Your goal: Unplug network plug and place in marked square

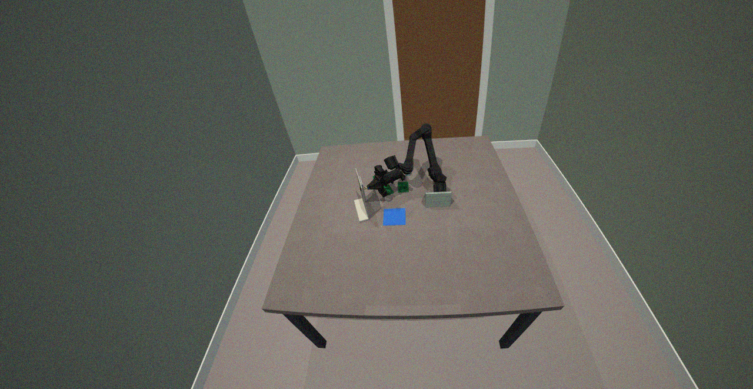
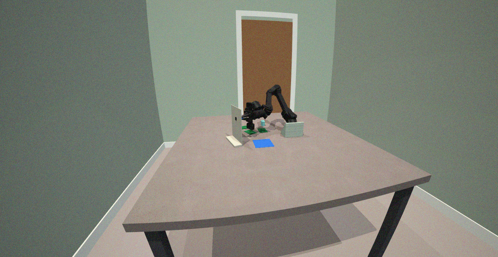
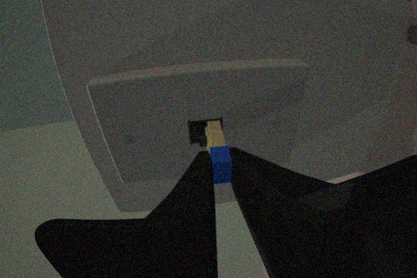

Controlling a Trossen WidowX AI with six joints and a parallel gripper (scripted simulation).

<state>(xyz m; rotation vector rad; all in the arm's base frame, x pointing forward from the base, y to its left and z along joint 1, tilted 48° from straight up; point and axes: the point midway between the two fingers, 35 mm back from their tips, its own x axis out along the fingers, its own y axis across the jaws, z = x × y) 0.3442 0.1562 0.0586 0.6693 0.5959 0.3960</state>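
My gripper [image 1: 368,187] [image 2: 242,118] [image 3: 217,158] is shut on the network plug, beside the upright panel [image 1: 361,210] [image 2: 236,130] [image 3: 152,95]. In the wrist view the plug [image 3: 221,168] shows a blue body between the fingertips and a tan front part pointing at the panel. The dark socket opening [image 3: 196,131] shows to the left of the tan part. The tan part overlaps the opening, and I cannot tell whether its tip is inside. The tab cannot be made out. The blue marked square [image 1: 394,217] [image 2: 263,143] lies flat on the table, in front of the arm.
Green flat pieces [image 1: 402,187] [image 2: 262,130] lie under and behind the gripper. A small light-blue block [image 2: 262,123] stands behind them. A pale green upright block [image 1: 437,199] [image 2: 294,129] stands in front of the arm's base, to the right of the marked square.
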